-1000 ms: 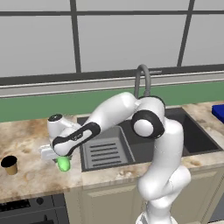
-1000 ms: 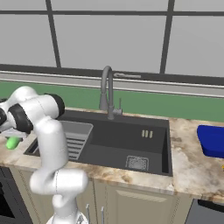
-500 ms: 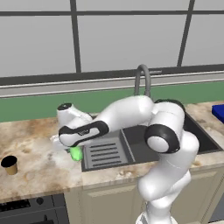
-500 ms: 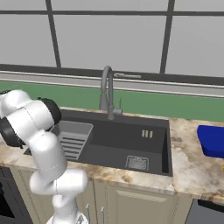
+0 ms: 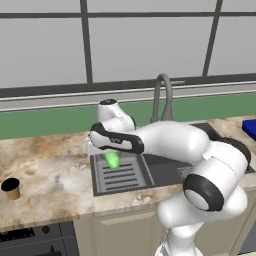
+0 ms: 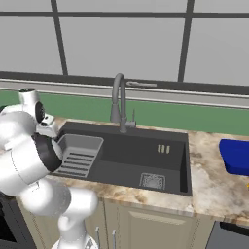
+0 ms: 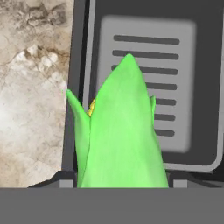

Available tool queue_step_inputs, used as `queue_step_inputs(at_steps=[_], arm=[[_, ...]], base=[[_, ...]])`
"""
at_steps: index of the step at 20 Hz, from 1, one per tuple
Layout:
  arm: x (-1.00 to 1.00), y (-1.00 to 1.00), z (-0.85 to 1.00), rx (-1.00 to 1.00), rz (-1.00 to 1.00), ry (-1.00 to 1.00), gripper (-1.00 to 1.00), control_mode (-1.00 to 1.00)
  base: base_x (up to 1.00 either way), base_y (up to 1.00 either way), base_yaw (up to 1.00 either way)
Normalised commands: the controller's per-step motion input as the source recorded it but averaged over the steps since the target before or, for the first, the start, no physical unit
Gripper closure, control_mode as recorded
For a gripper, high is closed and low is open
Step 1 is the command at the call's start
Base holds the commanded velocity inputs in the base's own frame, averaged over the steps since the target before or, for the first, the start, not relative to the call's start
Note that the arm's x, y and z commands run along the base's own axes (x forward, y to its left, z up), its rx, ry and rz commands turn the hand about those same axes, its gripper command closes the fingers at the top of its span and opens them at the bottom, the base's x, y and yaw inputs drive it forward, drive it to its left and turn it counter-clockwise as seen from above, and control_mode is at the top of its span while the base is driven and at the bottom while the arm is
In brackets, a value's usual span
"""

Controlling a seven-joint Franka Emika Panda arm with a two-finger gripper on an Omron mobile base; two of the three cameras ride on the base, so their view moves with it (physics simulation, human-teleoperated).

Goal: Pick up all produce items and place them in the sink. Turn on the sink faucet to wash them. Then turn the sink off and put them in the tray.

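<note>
Over the left end of the sink (image 5: 165, 172), the gripper (image 5: 111, 152) is clamped on a bright green corn cob in its husk (image 7: 120, 140), pointed tip hanging down above the grey ribbed rack (image 7: 148, 94), I'd guess so a release drops it into the basin. Faucet (image 6: 119, 102) stands behind, clear of the path. Blue tray (image 6: 236, 155) sits far right; a small tan cup (image 5: 11, 188) stays on the counter (image 5: 45, 175).

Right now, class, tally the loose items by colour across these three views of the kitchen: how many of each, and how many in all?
Lime green: 1, the corn in the gripper, above the grey rack.
Blue: 1, the tray.
Tan with black top: 1, the cup.
Total: 3
</note>
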Motion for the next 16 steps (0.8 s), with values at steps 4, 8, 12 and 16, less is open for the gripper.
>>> queue_step_inputs(at_steps=[4,8,12,16], arm=[[0.01,-0.55,0.05,0.05,0.0,0.0,1.0,-1.0],[0.0,-0.06,0.0,0.01,0.0,0.0,1.0,-1.0],[-0.02,-0.01,0.0,0.0,0.0,0.0,1.0,-1.0],[-0.1,-0.05,-0.01,0.0,0.0,0.0,1.0,1.0]], base=[[0.0,0.0,0.0],[0.0,0.0,0.0],[0.0,0.0,0.0],[-0.03,-0.03,0.0]])
